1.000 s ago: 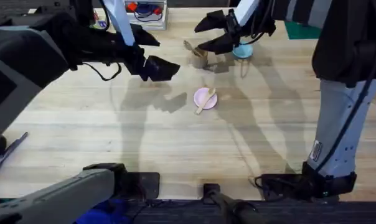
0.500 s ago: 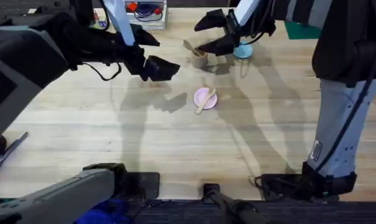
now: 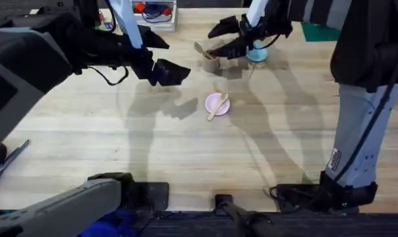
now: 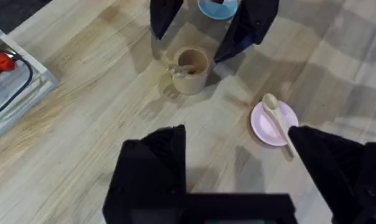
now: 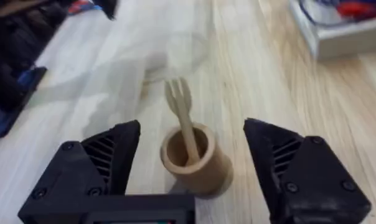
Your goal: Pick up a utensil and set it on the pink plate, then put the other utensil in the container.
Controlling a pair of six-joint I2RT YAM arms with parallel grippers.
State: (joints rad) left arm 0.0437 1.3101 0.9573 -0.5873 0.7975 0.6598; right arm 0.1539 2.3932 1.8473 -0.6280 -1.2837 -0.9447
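Spoon (image 3: 217,106) on plate (image 3: 213,99), fork (image 5: 183,118) in cup (image 5: 196,162)

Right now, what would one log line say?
spoon on pink plate | fork in cup | right hand open above cup | left hand open

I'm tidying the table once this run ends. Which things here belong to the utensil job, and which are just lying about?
Belong to the job:
wooden spoon, lying on the pink plate
wooden fork, standing in the brown cup

Just lying about:
light-blue plate
white tray with red and blue items
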